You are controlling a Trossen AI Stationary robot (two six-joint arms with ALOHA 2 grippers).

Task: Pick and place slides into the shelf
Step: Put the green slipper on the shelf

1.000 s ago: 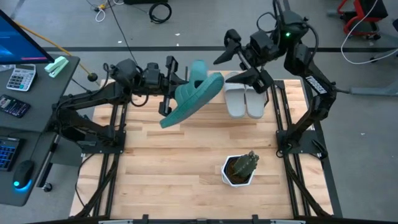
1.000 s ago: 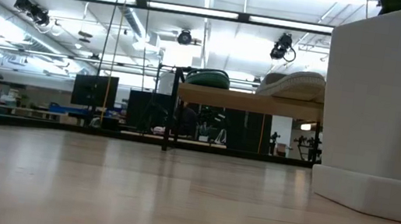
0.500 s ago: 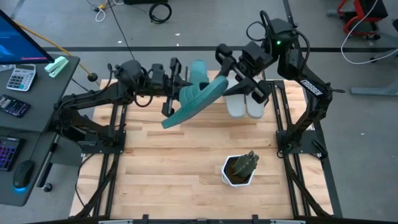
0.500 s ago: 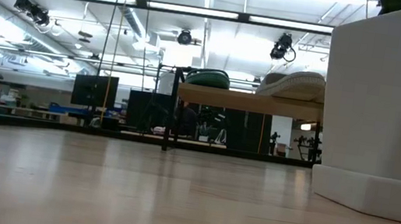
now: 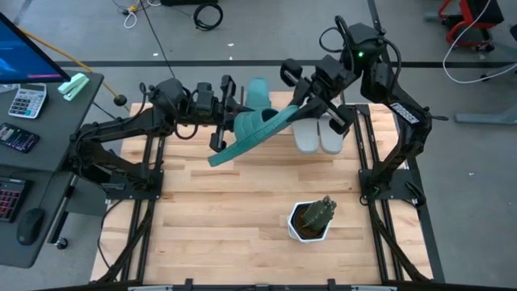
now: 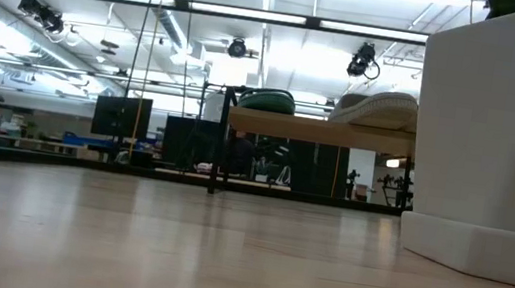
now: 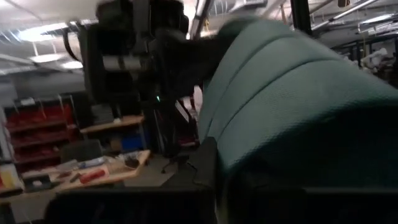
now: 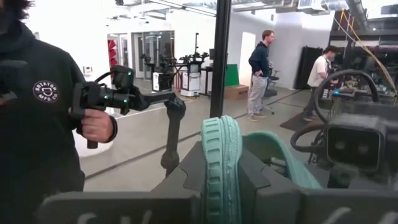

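Note:
A teal slide [image 5: 250,133] hangs in the air between both arms, above the table's far middle. My left gripper [image 5: 220,117] is shut on its left part and my right gripper [image 5: 300,103] on its right end. A second teal slide [image 5: 258,90] and the grey pair [image 5: 318,133] lie on the shelf [image 6: 320,131] at the table's far side, resting on their soles; in the low view they show as a teal slide [image 6: 266,99] and a grey slide [image 6: 379,109] on the plank. My left gripper holds the teal slide's left part [image 7: 273,118], coming level from the table's left side. The slide itself hides the place of contact. It is lifted clear of the table and slants toward the far right. My right gripper pinches the slide's right end [image 8: 221,155] between its two fingers [image 8: 186,180], which stand on either face of the sole. They come slanting from the far right. The slide stands on edge between them, clear of the table and the shelf.
A plant in a white pot [image 5: 311,220] stands on the table's near right, and fills the right of the low view as a white pot [image 6: 499,148]. A desk [image 5: 32,121] with keyboards stands left of the table. A person holding a hand device [image 8: 106,99] stands at the table's near side.
My right gripper has moved toward the table's near side onto the teal slide's right end and has shut on it. My left gripper has kept its hold, and the slide stays lifted in about the same place.

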